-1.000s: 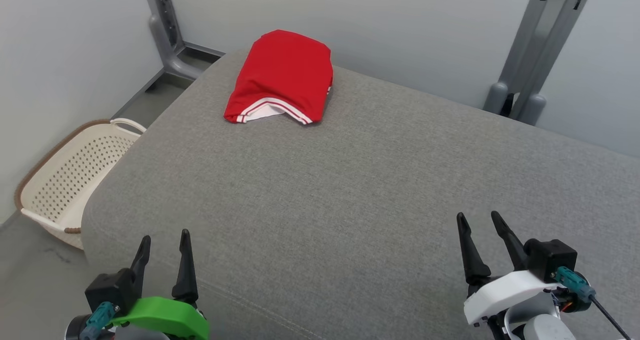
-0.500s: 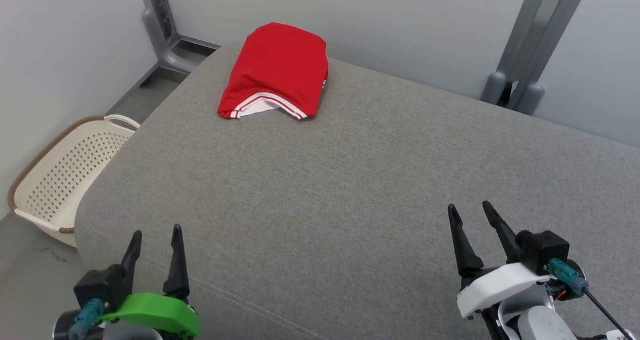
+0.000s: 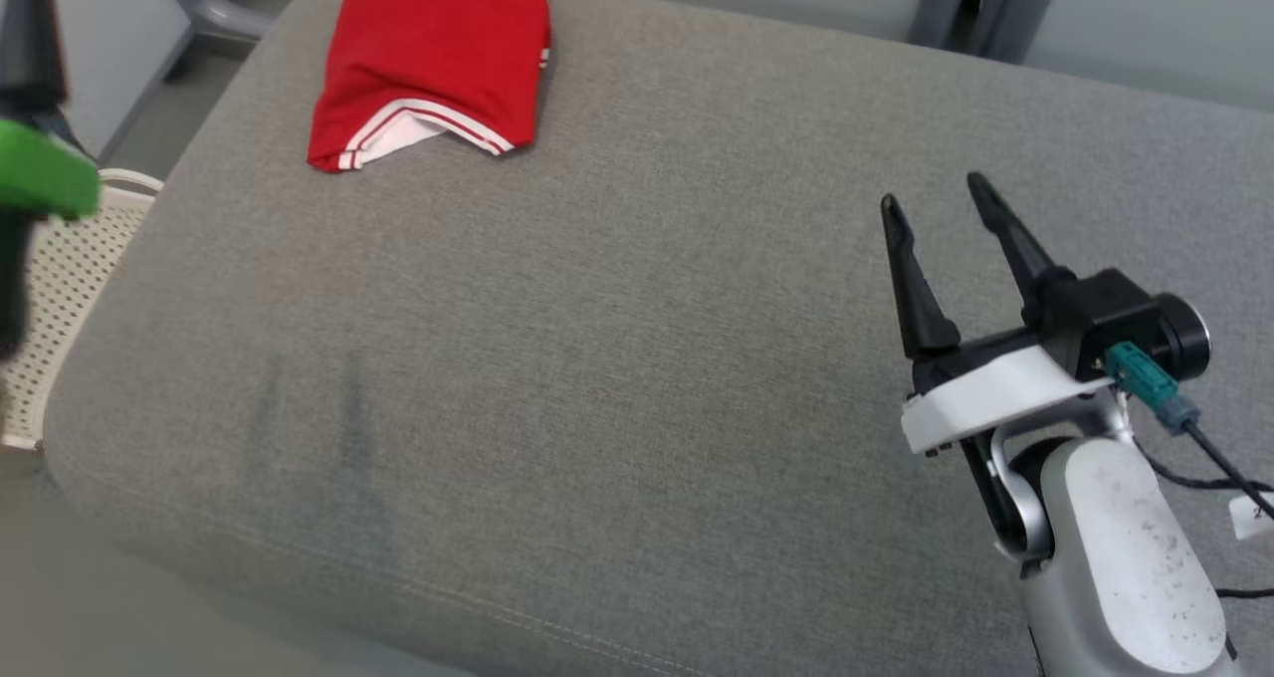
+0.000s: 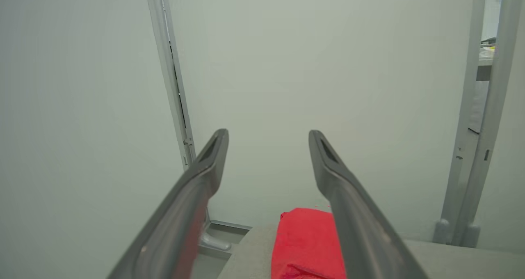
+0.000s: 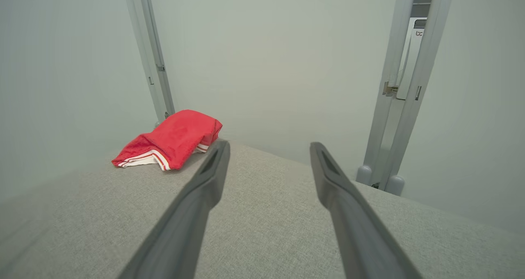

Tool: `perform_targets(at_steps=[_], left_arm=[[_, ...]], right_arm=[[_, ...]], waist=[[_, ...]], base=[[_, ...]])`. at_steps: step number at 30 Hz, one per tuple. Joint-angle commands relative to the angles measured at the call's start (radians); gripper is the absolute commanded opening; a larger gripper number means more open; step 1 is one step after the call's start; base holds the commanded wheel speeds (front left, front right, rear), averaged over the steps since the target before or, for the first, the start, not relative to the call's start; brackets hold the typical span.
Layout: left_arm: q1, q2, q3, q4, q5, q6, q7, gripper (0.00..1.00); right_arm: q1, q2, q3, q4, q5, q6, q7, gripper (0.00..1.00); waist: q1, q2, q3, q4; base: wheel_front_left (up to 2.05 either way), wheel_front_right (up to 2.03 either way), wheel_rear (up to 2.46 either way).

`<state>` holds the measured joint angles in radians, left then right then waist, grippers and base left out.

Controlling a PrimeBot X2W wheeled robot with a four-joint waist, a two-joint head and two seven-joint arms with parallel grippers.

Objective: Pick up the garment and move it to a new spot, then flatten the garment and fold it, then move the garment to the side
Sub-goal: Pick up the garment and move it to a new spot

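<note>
The garment (image 3: 428,50) is a folded red piece with white-striped trim, lying at the far left end of the grey cushioned surface (image 3: 617,358). It also shows in the left wrist view (image 4: 305,242) and the right wrist view (image 5: 172,139). My right gripper (image 3: 931,194) hovers open over the right part of the cushion, far from the garment, with nothing between its fingers (image 5: 270,145). The green mount (image 3: 40,169) of my left gripper shows blurred at the left edge. That gripper (image 4: 268,133) is open and empty, raised and pointing at the wall above the garment.
A cream perforated basket (image 3: 60,289) stands on the floor left of the cushion. Grey metal posts (image 3: 980,5) rise behind its far edge against the pale wall (image 5: 266,45). Another post (image 4: 172,78) stands behind the garment.
The head camera has tilted down and shifted, so the whole scene has slid up and left. My left arm has lifted to the left edge; my right gripper has risen. The garment lies as before.
</note>
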<state>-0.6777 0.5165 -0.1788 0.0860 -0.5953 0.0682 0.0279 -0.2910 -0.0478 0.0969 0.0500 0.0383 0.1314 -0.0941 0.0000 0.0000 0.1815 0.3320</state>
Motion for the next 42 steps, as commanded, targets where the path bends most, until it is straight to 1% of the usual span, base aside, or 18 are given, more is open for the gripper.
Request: perform_targets(at_steps=[1, 4, 6, 9, 10, 12, 14, 18, 21, 28, 33, 36, 37, 38, 39, 40, 42], left_arm=[[-0.089, 0.022, 0.005, 0.033, 0.011, -0.011, 0.036, 1.00], [-0.234, 0.051, -0.006, 0.118, 0.012, -0.028, 0.118, 1.00], [-0.314, 0.058, -0.030, 0.184, 0.020, -0.044, 0.170, 1.00], [-0.390, 0.039, -0.063, 0.296, 0.000, -0.066, 0.255, 1.00], [-0.410, 0.043, -0.072, 0.322, 0.006, -0.070, 0.277, 1.00], [-0.445, 0.041, -0.086, 0.378, 0.004, -0.081, 0.311, 1.00], [-0.463, 0.025, -0.095, 0.432, -0.007, -0.087, 0.330, 1.00], [-0.488, 0.005, -0.113, 0.525, 0.002, -0.086, 0.336, 1.00], [-0.501, -0.014, -0.118, 0.579, -0.003, -0.093, 0.314, 1.00], [-0.500, -0.042, -0.133, 0.688, -0.009, -0.119, 0.271, 1.00], [-0.498, -0.036, -0.140, 0.759, -0.010, -0.130, 0.255, 1.00], [-0.494, -0.024, -0.143, 0.804, 0.002, -0.111, 0.245, 1.00], [-0.495, -0.022, -0.136, 0.816, -0.001, -0.102, 0.235, 0.81], [-0.498, -0.021, -0.130, 0.826, -0.005, -0.095, 0.219, 0.35], [-0.500, -0.018, -0.126, 0.830, -0.004, -0.087, 0.203, 0.15], [-0.504, -0.016, -0.122, 0.835, -0.002, -0.081, 0.184, 0.00], [-0.514, -0.013, -0.120, 0.843, 0.001, -0.081, 0.156, 0.00]], right_arm=[[-0.036, -0.005, 0.001, -0.027, -0.018, -0.001, 0.012, 1.00], [-0.074, -0.005, 0.006, -0.075, -0.030, -0.001, 0.032, 1.00], [-0.093, -0.005, 0.010, -0.103, -0.036, -0.001, 0.043, 1.00], [-0.104, -0.004, 0.013, -0.141, -0.028, -0.001, 0.056, 1.00], [-0.104, -0.004, 0.017, -0.154, -0.012, -0.001, 0.062, 1.00], [-0.104, -0.003, 0.022, -0.182, -0.015, -0.001, 0.074, 1.00], [-0.102, -0.003, 0.021, -0.212, -0.025, -0.001, 0.084, 1.00], [-0.103, -0.003, 0.010, -0.263, -0.005, -0.001, 0.099, 1.00], [-0.108, -0.003, 0.008, -0.297, -0.009, -0.001, 0.110, 1.00], [-0.100, -0.003, -0.003, -0.312, -0.007, -0.001, 0.112, 1.00], [-0.095, -0.003, -0.011, -0.308, -0.016, -0.001, 0.111, 1.00], [-0.098, -0.003, -0.017, -0.308, -0.018, -0.001, 0.112, 1.00], [-0.098, -0.003, -0.019, -0.308, -0.021, -0.001, 0.112, 1.00], [-0.099, -0.003, -0.020, -0.308, -0.023, -0.001, 0.111, 1.00], [-0.099, -0.003, -0.022, -0.307, -0.024, -0.001, 0.110, 1.00], [-0.100, -0.003, -0.025, -0.306, -0.024, -0.001, 0.109, 1.00], [-0.098, -0.003, -0.029, -0.302, -0.025, -0.001, 0.107, 1.00]], waist=[[0.0000, 0.0000, 0.173, -0.140], [0.0000, 0.0000, 0.233, -0.187], [0.0000, 0.0000, 0.269, -0.217], [0.0000, 0.0000, 0.315, -0.260], [0.0000, 0.0000, 0.330, -0.271], [0.0000, 0.0000, 0.361, -0.290], [0.0000, 0.0000, 0.390, -0.306], [0.0000, 0.0000, 0.434, -0.323], [0.0000, 0.0000, 0.461, -0.330], [0.0000, 0.0000, 0.485, -0.339], [0.0000, 0.0000, 0.486, -0.344], [0.0000, 0.0000, 0.488, -0.345], [0.0000, 0.0000, 0.488, -0.345], [0.0000, 0.0000, 0.488, -0.344], [0.0000, 0.0000, 0.487, -0.344], [0.0000, 0.0000, 0.485, -0.342], [0.0000, 0.0000, 0.477, -0.338]], base=[[0.00, 0.00, 0.00], [0.00, 0.00, 0.00], [0.00, 0.00, 0.00], [0.00, 0.00, 0.00], [0.00, 0.00, 0.00], [0.00, 0.00, 0.00], [0.00, 0.00, 0.00], [0.00, 0.00, 0.00], [0.00, 0.00, 0.00], [0.00, 0.00, 0.00], [0.00, 0.00, 0.00], [0.00, 0.00, 0.00], [0.00, 0.00, 0.00], [0.00, 0.00, 0.00], [0.00, 0.00, 0.00], [0.00, 0.00, 0.00], [0.00, 0.00, 0.00]])
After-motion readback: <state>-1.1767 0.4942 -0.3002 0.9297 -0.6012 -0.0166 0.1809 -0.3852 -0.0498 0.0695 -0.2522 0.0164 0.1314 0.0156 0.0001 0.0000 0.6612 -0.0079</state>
